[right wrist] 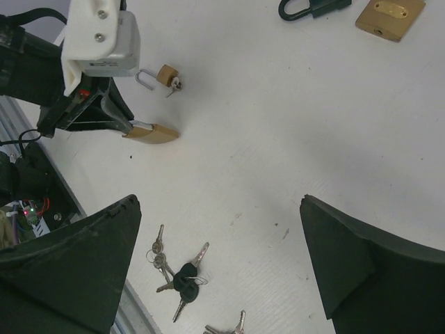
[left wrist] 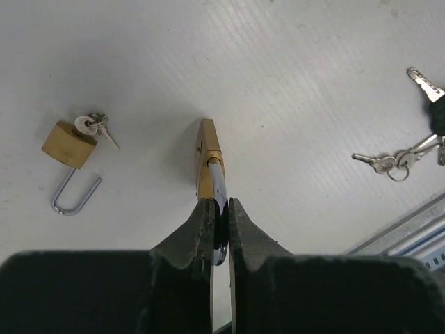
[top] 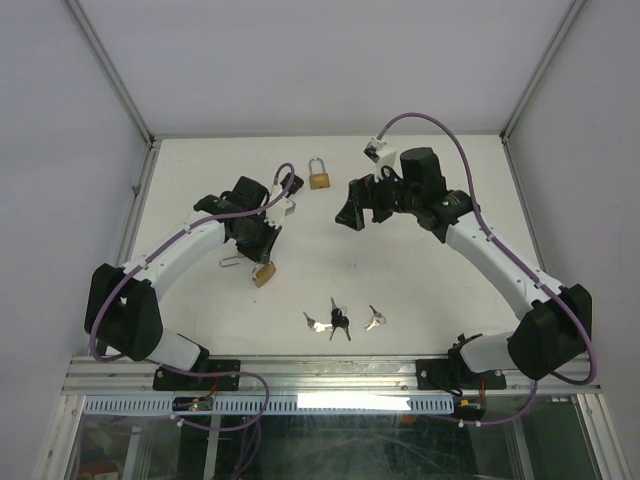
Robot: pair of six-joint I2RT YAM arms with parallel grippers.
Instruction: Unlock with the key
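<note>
My left gripper (top: pixel 260 250) (left wrist: pixel 220 203) is shut on the steel shackle of a brass padlock (left wrist: pixel 208 154) (top: pixel 264 273), whose body rests on the white table; it also shows in the right wrist view (right wrist: pixel 154 133). My right gripper (top: pixel 355 210) (right wrist: pixel 219 209) is open and empty, held above the table. Below it lie loose key bunches: black-headed keys (right wrist: pixel 182 277) (top: pixel 340 318) and silver keys (top: pixel 316 323) (left wrist: pixel 389 161).
An open brass padlock with a key in it (left wrist: pixel 69 145) (right wrist: pixel 167 74) lies beside my left gripper. A closed brass padlock (top: pixel 319 178) (right wrist: pixel 389 15) sits at the back, with a dark padlock (right wrist: pixel 306 7) near it. The metal rail (top: pixel 330 375) runs along the near edge.
</note>
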